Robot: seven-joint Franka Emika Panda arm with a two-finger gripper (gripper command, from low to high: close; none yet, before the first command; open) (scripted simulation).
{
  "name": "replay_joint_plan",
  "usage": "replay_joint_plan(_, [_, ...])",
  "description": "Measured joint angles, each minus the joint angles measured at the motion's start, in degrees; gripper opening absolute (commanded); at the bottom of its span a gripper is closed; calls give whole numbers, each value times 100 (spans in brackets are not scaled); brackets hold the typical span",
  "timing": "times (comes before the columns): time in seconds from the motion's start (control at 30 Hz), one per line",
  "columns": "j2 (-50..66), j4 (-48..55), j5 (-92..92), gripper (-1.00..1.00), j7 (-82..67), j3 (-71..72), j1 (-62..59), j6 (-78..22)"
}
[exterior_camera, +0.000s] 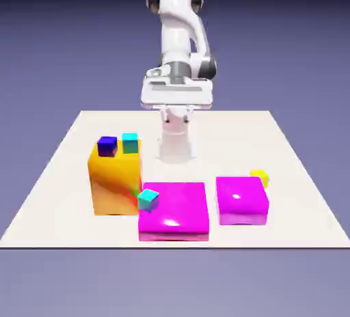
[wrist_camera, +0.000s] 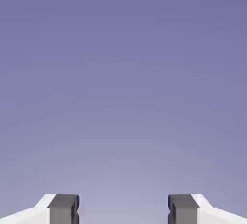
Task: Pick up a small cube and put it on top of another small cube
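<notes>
Fingers spread wide, empty, aimed at blank backdrop. Yellow cube well below and off to one side, on desk beside magenta block. Best descended straight, straddling it squarely.

your arm stands upright at the far edge, hand folded level and high, gripper fingers spread wide apart with nothing between them.

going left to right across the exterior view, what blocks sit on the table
orange block carrying the dark blue cube and a teal cube → second teal cube → large magenta block → smaller magenta block → tiny yellow cube
</notes>
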Motion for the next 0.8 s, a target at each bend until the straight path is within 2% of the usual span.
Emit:
replay_joint_plan(0.53, [3297, 1742, -2349, 0, -100, 3296, 269, -3392])
replay_joint_plan(0.8, [4958, 2211, -3713, 0, -235, 4765, 588, -4920])
